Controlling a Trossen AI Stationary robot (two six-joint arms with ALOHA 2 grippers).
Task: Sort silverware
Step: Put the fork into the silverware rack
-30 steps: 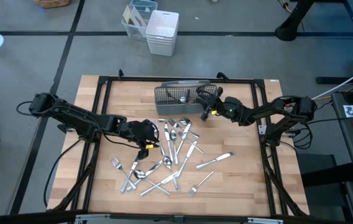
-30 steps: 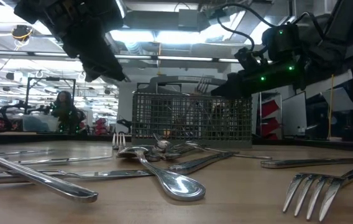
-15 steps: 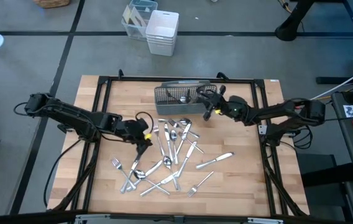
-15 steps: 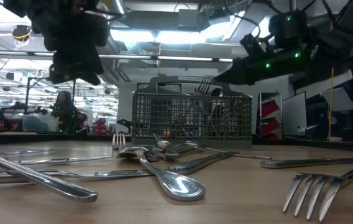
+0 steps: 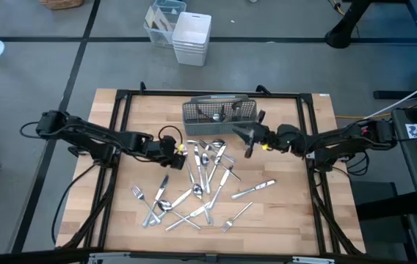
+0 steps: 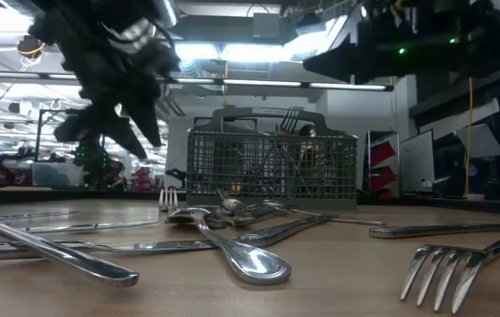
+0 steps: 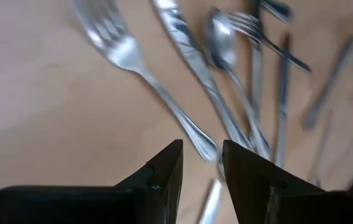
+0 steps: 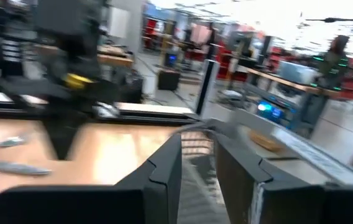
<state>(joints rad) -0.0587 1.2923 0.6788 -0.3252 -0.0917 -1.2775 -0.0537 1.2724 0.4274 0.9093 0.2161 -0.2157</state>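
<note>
Now the right gripper (image 5: 244, 132), slightly parted and empty, has drawn back from the caddy (image 5: 219, 116).

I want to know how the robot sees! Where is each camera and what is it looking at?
High view: overhead, straight down on both arms, silverware.
Low view: tabletop height, facing caddy; arms above.
Left wrist: down at cutlery past left gripper.
Right wrist: past right gripper toward caddy, room.
Shared: high and low both show the caddy.
</note>
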